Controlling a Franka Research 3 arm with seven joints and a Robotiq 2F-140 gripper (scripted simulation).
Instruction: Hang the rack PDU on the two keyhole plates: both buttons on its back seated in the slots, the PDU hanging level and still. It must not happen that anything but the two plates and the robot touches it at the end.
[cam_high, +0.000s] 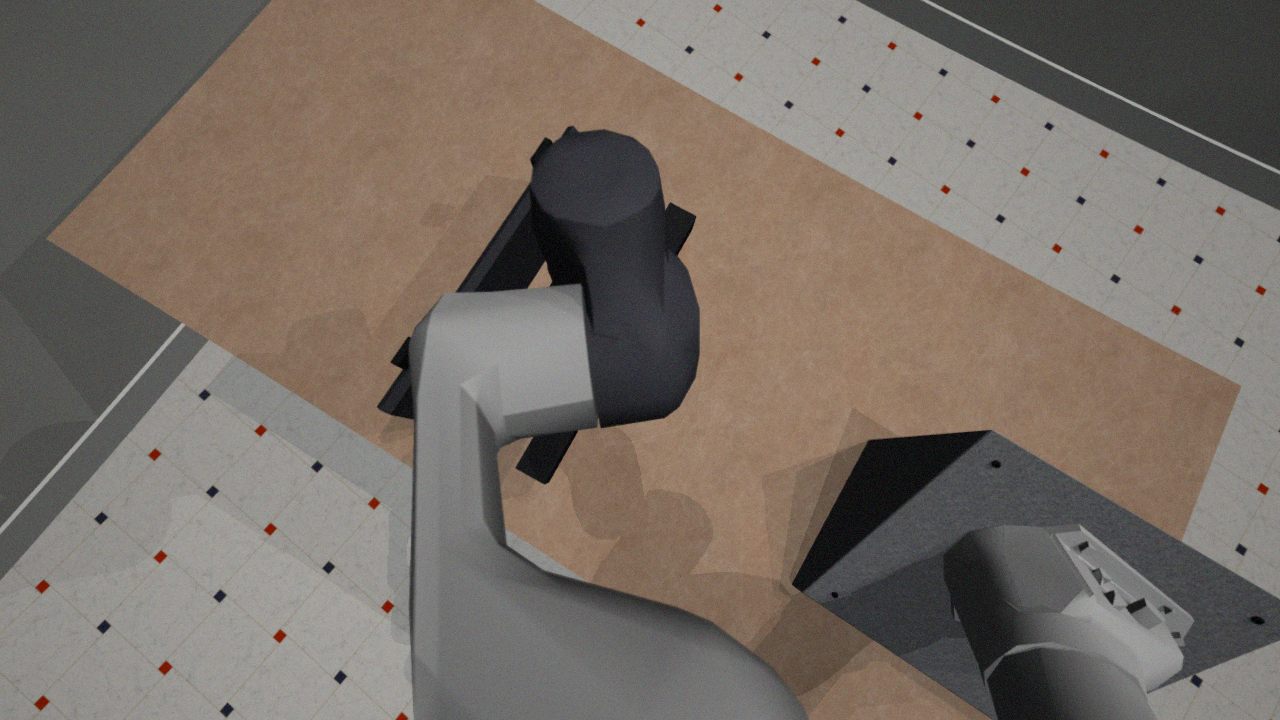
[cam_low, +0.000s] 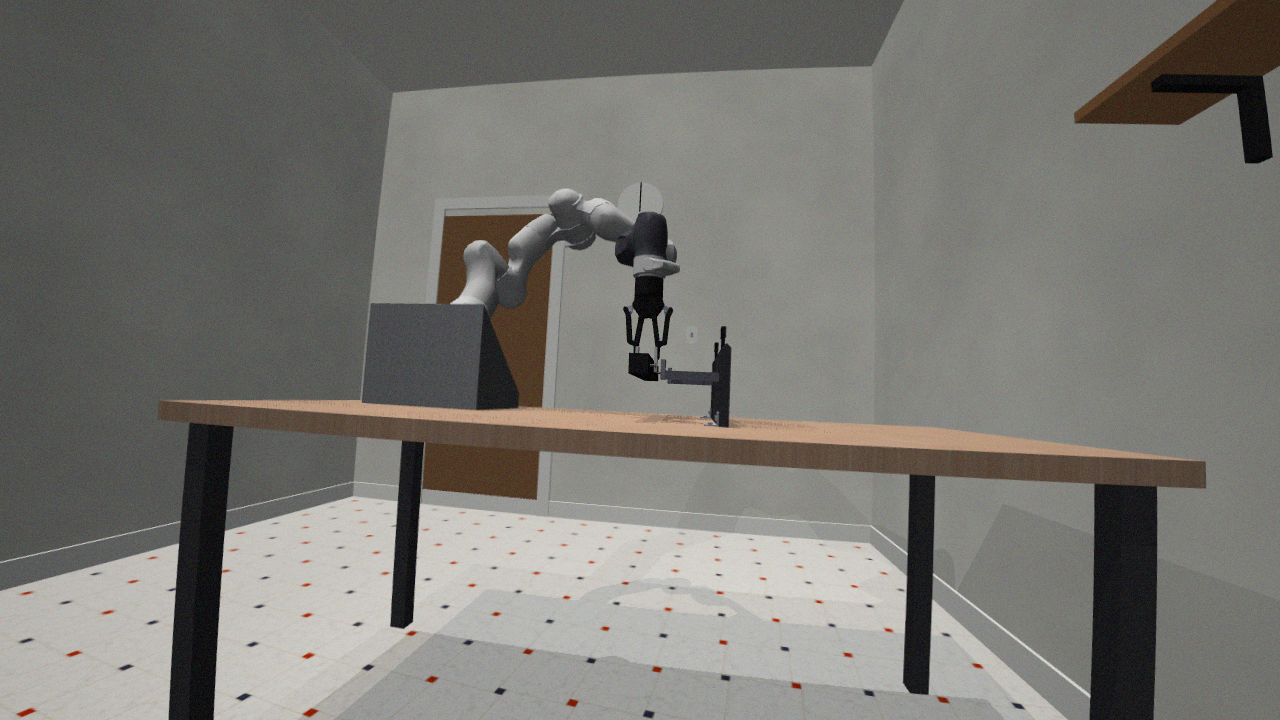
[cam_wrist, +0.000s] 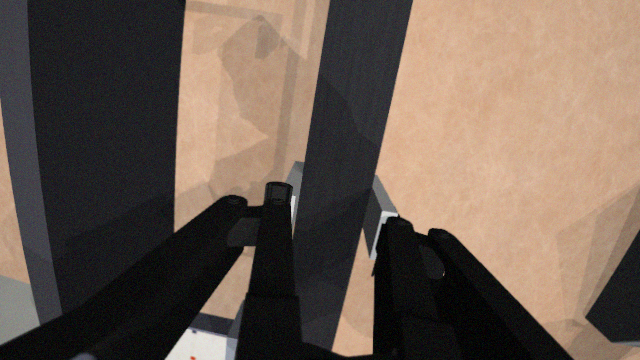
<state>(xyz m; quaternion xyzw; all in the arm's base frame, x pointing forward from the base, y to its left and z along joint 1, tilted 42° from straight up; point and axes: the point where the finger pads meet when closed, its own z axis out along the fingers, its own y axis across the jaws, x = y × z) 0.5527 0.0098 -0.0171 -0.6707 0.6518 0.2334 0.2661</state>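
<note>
The rack PDU (cam_wrist: 345, 150) is a long dark bar, and my gripper (cam_wrist: 333, 186) is shut on it across its middle. In the side view the gripper (cam_low: 646, 344) holds the PDU (cam_low: 640, 364) above the table, right at the tips of the two horizontal arms (cam_low: 687, 377) that carry the keyhole plates. These arms stick out from a dark upright board (cam_low: 721, 376). From above, my arm hides the plates; only the PDU's ends (cam_high: 680, 223) and the board (cam_high: 491, 268) show. I cannot tell whether the buttons touch the slots.
A grey wedge-shaped base (cam_low: 434, 358) holds my arm at the table's other end; it also shows in the overhead view (cam_high: 1029, 528). A wooden wall shelf (cam_low: 1181, 67) hangs high on the right. The board stands close beside the PDU in the wrist view (cam_wrist: 100, 150).
</note>
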